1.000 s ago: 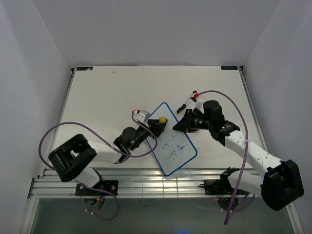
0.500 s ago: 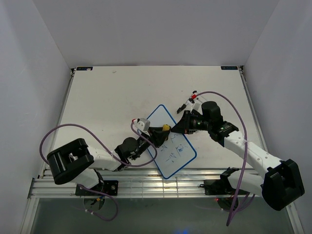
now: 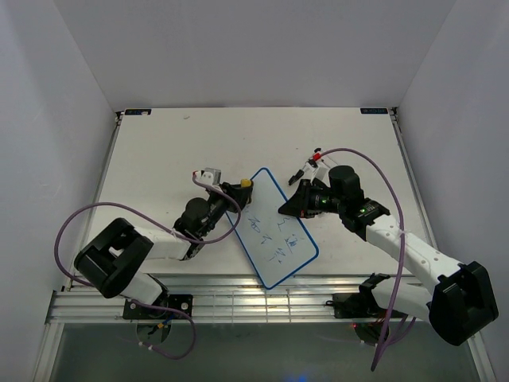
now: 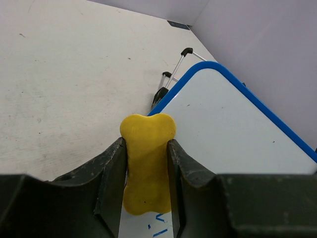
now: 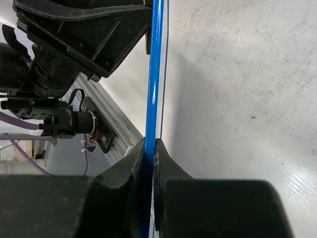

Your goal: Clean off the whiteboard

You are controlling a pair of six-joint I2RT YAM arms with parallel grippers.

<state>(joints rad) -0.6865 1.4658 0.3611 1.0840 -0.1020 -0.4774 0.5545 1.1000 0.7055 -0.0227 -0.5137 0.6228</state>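
The whiteboard [image 3: 274,235], white with a blue rim, is held tilted above the table with blue scribbles on its middle. My left gripper [image 3: 241,189] is shut on the yellow peanut-shaped eraser [image 3: 246,183] at the board's upper left edge. In the left wrist view the eraser [image 4: 147,158] sits between the fingers [image 4: 111,173], over the rim of the whiteboard [image 4: 233,129], with scribbles just below it. My right gripper [image 3: 289,204] is shut on the board's right rim. The right wrist view shows the blue rim [image 5: 156,74] pinched edge-on by that gripper [image 5: 150,148].
Two marker pens [image 3: 311,165] lie on the table just beyond the right gripper; they also show in the left wrist view [image 4: 171,79] past the board's corner. Purple cables loop by both arms. The aluminium rail [image 3: 238,302] runs along the near table edge.
My left gripper has carried the eraser from the board's upper part up and left to its upper left edge. The board has shifted a little. The right gripper keeps its hold.
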